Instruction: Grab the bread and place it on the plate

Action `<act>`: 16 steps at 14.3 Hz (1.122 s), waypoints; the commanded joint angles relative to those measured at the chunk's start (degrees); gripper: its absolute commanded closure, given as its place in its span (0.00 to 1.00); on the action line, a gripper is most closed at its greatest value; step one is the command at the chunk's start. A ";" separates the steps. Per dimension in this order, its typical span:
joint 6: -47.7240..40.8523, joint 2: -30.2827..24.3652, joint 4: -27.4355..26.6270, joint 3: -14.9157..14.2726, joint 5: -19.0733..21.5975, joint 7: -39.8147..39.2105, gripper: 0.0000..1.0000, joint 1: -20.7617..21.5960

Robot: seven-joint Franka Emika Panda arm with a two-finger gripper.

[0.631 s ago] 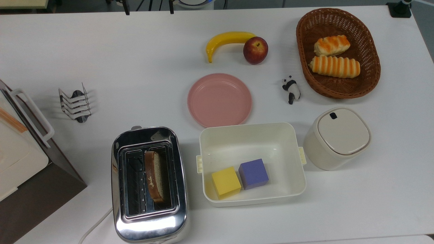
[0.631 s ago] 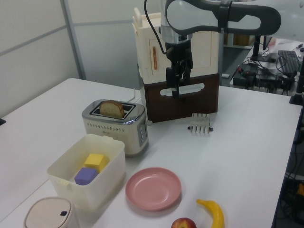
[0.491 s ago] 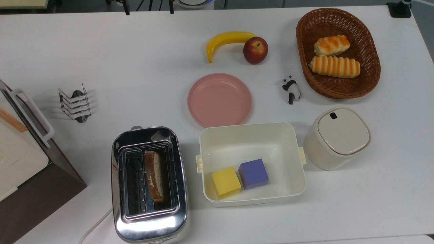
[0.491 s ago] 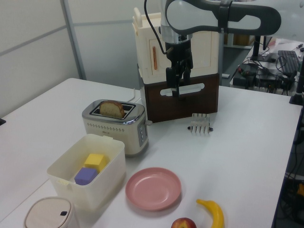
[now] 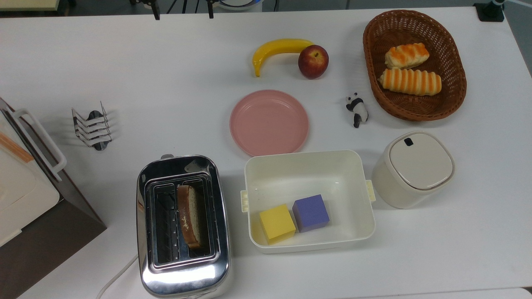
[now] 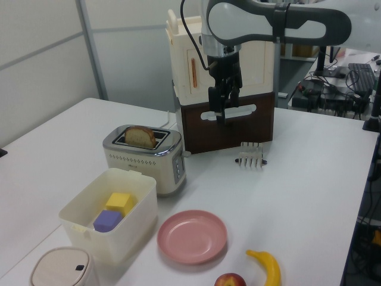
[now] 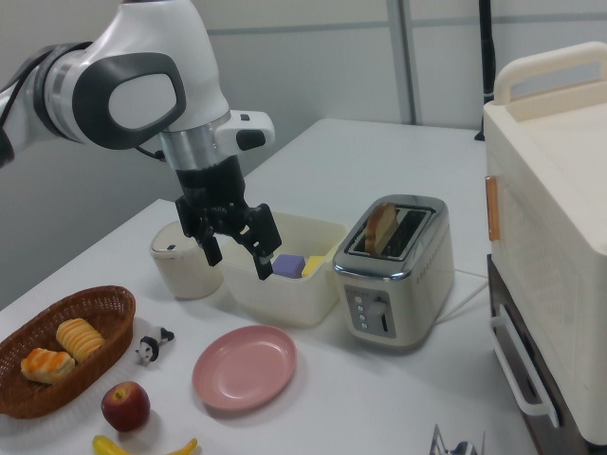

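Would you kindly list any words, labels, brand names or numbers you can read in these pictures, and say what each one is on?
None can be read.
The toaster has round buttons and a dotted band on its front, with markings too small to read.

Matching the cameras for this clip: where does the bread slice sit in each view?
Top view: the bread stands in the toaster's right slot, lower left.
Left view: the bread pokes from the toaster, left of centre.
Right view: the bread is right of centre.
Shared landmark: the pink plate.
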 commanded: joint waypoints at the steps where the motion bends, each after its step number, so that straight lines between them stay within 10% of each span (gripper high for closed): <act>1: 1.01 -0.79 -0.98 -0.09 -0.03 0.27 0.00 0.33; 16: 36.58 12.65 -0.02 -0.52 1.73 0.54 0.00 -0.20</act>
